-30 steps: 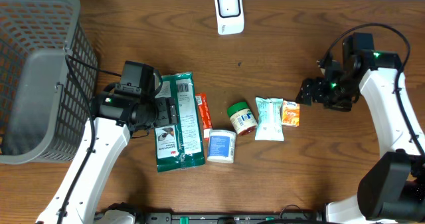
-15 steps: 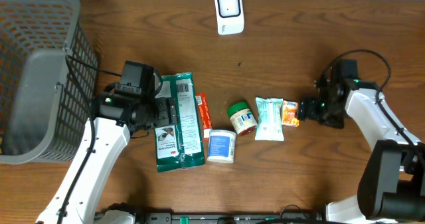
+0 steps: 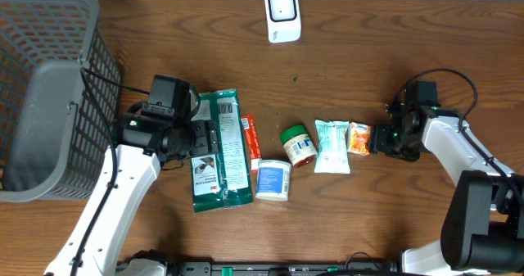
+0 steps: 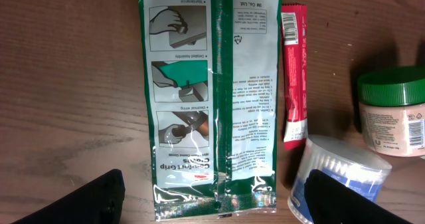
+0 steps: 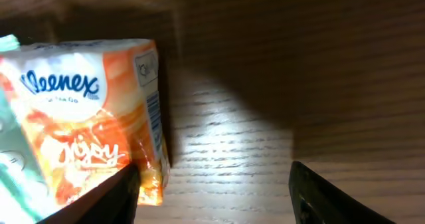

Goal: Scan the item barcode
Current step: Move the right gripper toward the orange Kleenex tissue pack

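Note:
Several items lie in a row on the wooden table. At the row's right end is an orange Kleenex tissue pack (image 3: 359,138) (image 5: 86,117), with a small barcode showing on its right side. My right gripper (image 3: 376,139) (image 5: 212,201) is low at that side, jaws open. Its left finger (image 5: 113,197) overlaps the pack's lower right corner and the other finger (image 5: 332,197) is over bare wood. The white scanner (image 3: 282,14) stands at the far edge. My left gripper (image 3: 199,137) (image 4: 212,201) hangs open above a green packet (image 3: 219,149) (image 4: 212,84).
A red tube (image 3: 249,137) (image 4: 294,71), a white tub (image 3: 273,179) (image 4: 345,177), a green-lidded jar (image 3: 298,143) (image 4: 392,111) and a pale green tissue pack (image 3: 332,145) lie between the packet and the orange pack. A grey mesh basket (image 3: 41,88) fills the left end.
My right gripper has come down until it reaches the orange pack's right side, and its jaws have narrowed. The left arm has stayed still.

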{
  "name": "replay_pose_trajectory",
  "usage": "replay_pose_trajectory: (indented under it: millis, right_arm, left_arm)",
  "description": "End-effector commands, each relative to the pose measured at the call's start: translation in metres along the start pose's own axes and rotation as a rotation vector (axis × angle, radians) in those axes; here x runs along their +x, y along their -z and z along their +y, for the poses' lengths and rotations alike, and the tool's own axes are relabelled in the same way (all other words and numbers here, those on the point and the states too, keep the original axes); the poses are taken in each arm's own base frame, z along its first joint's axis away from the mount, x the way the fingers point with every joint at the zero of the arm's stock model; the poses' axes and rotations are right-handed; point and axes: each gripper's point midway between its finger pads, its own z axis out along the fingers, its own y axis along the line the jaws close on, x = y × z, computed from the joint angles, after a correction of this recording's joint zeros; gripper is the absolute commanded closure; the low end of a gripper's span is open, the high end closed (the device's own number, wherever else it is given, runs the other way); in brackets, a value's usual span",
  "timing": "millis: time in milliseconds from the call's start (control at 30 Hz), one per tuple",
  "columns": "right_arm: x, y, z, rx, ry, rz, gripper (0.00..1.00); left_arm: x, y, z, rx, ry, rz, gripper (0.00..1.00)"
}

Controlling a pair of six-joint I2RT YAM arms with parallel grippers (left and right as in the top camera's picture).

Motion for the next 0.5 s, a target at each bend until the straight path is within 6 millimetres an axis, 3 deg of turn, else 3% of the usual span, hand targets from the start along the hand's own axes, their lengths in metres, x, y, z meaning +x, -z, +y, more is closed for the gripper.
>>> replay_pose_trajectory:
  millis: [0,200,367,467]
  right_arm:
    - [-0.011,0.016,0.019,-0.091,0.021,-0.033,0.29]
    - [-0.019,0.033,0.023,-0.113,0.021,-0.059,0.29]
    - [-0.017,0.031,0.025,-0.153,0.008,-0.05,0.42]
    - [-0.016,0.026,0.024,-0.153,0.009,-0.055,0.45]
  left_arm:
    - [-0.003,0.005,-0.001,0.0,-0.007,-0.016,0.14]
    - [-0.003,0.005,-0.001,-0.001,-0.007,-0.015,0.14]
    - [-0.003,0.005,-0.001,0.0,-0.007,-0.016,0.14]
    - [-0.003,0.005,-0.001,0.0,-0.007,-0.016,0.14]
